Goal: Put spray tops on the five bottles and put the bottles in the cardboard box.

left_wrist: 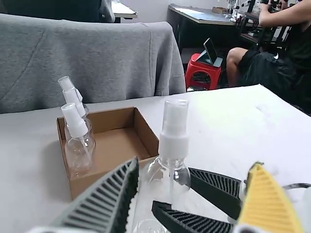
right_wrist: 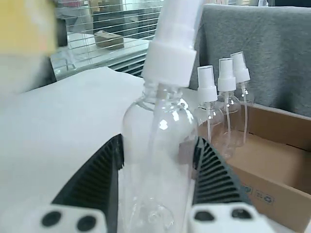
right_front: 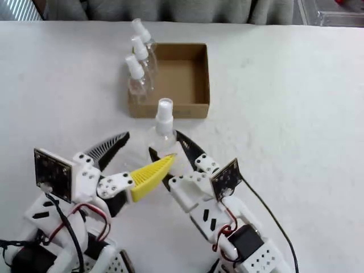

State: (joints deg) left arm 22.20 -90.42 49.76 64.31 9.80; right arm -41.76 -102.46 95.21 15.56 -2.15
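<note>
A clear bottle (right_front: 164, 129) with a white spray top is held upright above the white table just in front of the cardboard box (right_front: 190, 77). My right gripper (right_front: 164, 142) is shut on the bottle's lower body, one black finger on each side; in the right wrist view the bottle (right_wrist: 155, 145) fills the gap between those fingers. My left gripper (right_front: 149, 147) is open beside it, its black finger (right_front: 108, 145) and yellow finger (right_front: 151, 176) spread wide. The left wrist view has the bottle (left_wrist: 169, 160) ahead, between these fingers.
Three capped spray bottles (right_front: 138, 68) stand in a row along the box's left side (left_wrist: 77, 141) (right_wrist: 218, 102). The rest of the box floor (left_wrist: 121, 141) is bare. A grey cloth (left_wrist: 87, 58) hangs behind the table's far edge.
</note>
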